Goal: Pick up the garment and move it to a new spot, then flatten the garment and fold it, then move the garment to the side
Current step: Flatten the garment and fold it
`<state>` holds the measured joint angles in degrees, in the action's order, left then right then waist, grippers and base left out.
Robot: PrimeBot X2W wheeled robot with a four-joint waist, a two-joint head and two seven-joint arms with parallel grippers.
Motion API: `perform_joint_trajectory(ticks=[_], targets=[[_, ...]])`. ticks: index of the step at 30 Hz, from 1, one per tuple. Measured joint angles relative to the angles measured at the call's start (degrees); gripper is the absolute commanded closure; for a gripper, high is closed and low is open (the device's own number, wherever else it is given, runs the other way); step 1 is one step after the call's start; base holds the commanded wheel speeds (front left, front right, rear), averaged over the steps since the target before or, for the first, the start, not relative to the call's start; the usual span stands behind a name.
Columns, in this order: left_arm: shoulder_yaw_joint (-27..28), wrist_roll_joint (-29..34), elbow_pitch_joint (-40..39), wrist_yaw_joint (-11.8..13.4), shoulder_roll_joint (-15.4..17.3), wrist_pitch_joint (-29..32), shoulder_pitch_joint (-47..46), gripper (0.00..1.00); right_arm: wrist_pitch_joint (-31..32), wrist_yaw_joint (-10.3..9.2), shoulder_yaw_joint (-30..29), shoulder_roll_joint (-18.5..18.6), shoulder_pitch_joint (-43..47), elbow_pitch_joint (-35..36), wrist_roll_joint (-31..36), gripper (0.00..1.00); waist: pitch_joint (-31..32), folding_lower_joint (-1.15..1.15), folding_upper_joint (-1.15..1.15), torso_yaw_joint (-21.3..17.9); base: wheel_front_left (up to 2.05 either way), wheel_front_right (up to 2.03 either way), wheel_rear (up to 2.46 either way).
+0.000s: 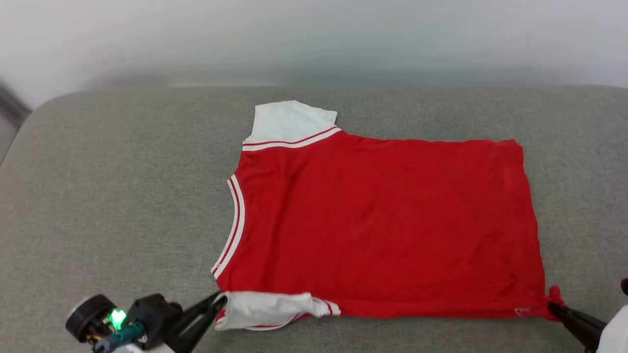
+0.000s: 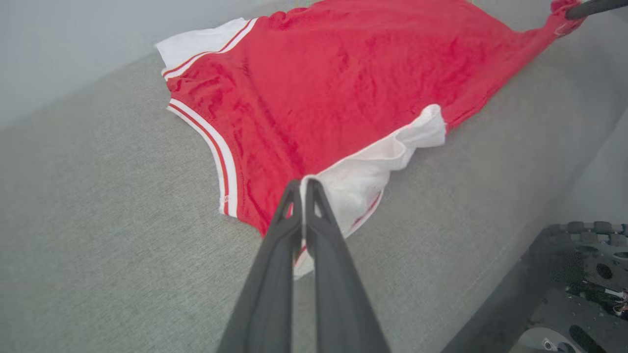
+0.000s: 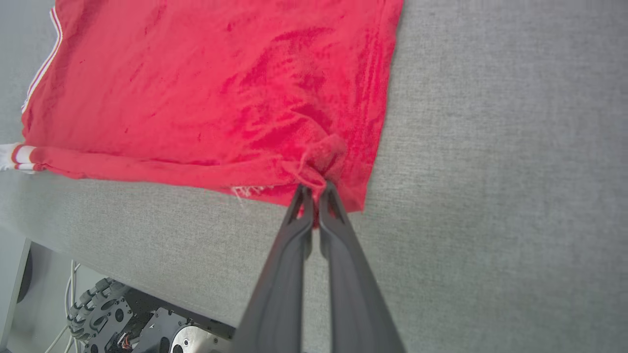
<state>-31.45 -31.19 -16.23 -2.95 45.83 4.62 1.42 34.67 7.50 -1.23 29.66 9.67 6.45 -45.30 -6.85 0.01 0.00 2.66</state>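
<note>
Left gripper (image 1: 221,297), at the near edge of the grey cushion (image 1: 122,196), is clamped on the bunched white sleeve (image 1: 267,309) of the shirt (image 1: 382,220); right gripper (image 1: 552,305) is pinched tight on the near right hem corner. Shirt lies spread mostly flat mid-cushion, plain red side up, collar toward the left edge. Flattening looks about done, with folding and the move aside left to do.

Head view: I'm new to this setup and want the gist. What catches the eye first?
The red garment lies spread flat in the middle of the grey cushion, no lettering showing. At its near edge the left gripper is shut on the white sleeve and the right gripper on the hem corner.
</note>
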Motion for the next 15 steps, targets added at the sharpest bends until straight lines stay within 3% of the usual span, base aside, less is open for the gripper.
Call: perform_joint_trajectory(ticks=[15], targets=[[0.7,2.3,8.5,-2.1,-2.8,0.1,-15.2,1.0,4.8,0.0,0.4,-2.3,-12.4,-0.3,5.7,1.0,-7.7,0.01,0.0,-1.1,0.0,0.0,0.0]])
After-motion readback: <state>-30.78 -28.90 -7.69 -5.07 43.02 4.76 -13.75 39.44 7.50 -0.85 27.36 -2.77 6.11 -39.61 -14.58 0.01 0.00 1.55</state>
